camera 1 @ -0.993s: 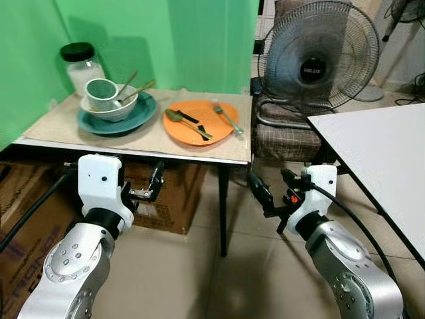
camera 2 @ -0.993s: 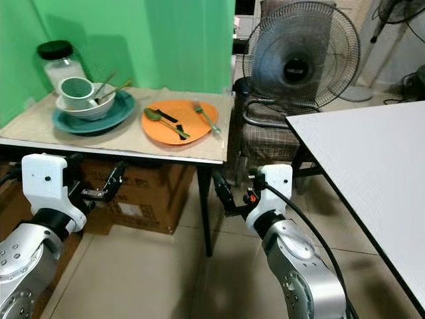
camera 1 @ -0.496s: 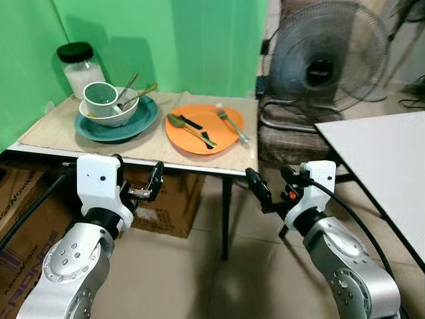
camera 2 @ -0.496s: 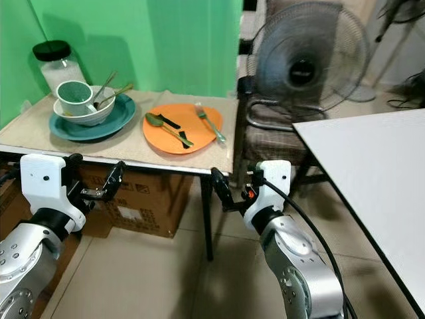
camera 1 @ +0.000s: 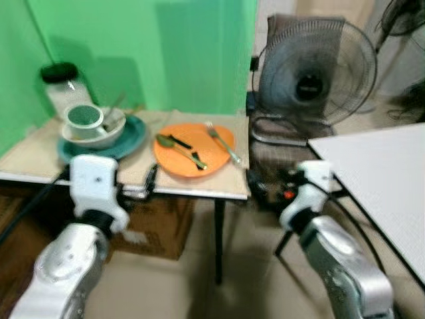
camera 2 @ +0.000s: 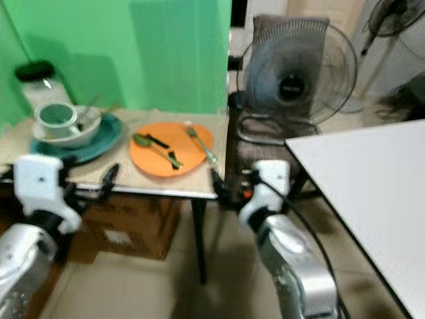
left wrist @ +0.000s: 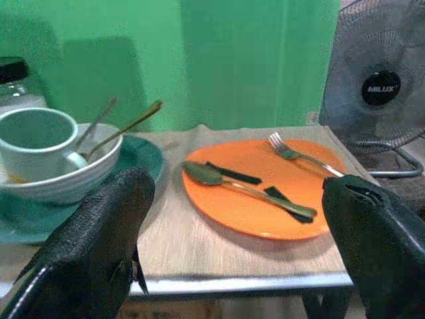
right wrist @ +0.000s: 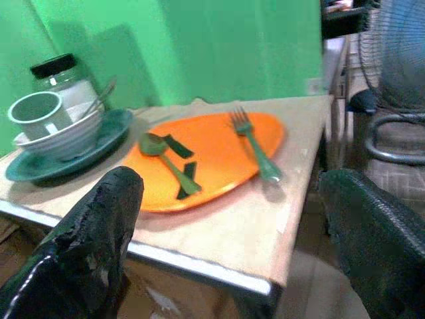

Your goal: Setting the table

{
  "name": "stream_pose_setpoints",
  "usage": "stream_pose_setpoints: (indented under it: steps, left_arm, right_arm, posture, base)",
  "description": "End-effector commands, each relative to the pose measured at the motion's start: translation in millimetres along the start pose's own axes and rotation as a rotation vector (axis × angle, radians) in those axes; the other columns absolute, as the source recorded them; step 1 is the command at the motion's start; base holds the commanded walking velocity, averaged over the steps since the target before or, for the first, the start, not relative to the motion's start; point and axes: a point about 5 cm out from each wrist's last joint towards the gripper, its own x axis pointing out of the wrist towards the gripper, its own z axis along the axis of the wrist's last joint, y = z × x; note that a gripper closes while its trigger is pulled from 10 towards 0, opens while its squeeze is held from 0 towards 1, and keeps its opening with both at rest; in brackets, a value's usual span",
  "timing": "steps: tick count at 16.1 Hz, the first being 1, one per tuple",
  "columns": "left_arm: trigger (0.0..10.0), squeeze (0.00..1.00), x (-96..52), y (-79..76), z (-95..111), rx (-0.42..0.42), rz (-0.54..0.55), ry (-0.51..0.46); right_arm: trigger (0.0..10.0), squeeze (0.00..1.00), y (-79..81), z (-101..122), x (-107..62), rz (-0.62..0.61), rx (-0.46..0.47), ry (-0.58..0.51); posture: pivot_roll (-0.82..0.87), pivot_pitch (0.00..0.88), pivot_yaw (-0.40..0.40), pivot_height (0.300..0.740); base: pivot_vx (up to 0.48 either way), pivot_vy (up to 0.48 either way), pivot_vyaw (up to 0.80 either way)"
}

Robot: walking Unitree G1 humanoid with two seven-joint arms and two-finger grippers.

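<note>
Both grippers are above the height of the table top, about as high as a second ago, and the head view has drawn nearer and blurred. Left gripper (camera 1: 149, 181) sits just at the front edge of the table (camera 1: 199, 191), its fingers (left wrist: 99, 239) spread wide and empty; in the wrist view the orange plate (left wrist: 255, 193) lies beyond and between them, apart from both. Right gripper (camera 2: 216, 186) is near the table's right front corner, fingers (right wrist: 86, 246) also apart and holding nothing, with the plate ahead in the gap.

On the plate lie a spoon (left wrist: 229, 184) toward the left and a fork (left wrist: 302, 156) along its right rim, tines pointing away from the robot. Left of the plate stands a teal plate (left wrist: 149, 156) bearing a white bowl (left wrist: 66, 179); a cup (left wrist: 33, 143) and two utensil handles rest in the bowl. Behind them is a jar (camera 1: 60, 83) with a black lid. A fan (camera 1: 315, 70) stands to the right of the table, and a white table (camera 1: 378, 173) is at the far right.
</note>
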Motion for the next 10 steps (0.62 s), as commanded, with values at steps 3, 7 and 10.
stream_pose_setpoints:
  steps: [3,7,10]
  left_arm:
    - [10.0,0.05,0.6,-6.2,0.8,-0.003,-0.027,-0.001]
    - [10.0,0.05,0.2,-8.7,-0.2,0.009,-0.041,0.001]
    - [10.0,0.05,1.2,-9.9,-0.6,0.013,-0.051,-0.001]
  right_arm:
    - [10.0,0.00,-3.9,4.4,1.5,0.009,-0.134,0.005]
    - [10.0,0.00,-3.6,4.6,4.4,0.023,-0.076,-0.004]
    - [10.0,0.00,-4.7,9.2,8.1,0.052,-0.121,-0.015]
  posture:
    - [0.03,0.000,0.030,0.740]
    - [0.03,0.000,0.028,0.740]
    - [0.02,0.000,0.031,0.740]
  base:
    - [0.322,0.000,0.27]
    - [0.315,0.000,0.40]
    - [0.311,0.000,0.00]
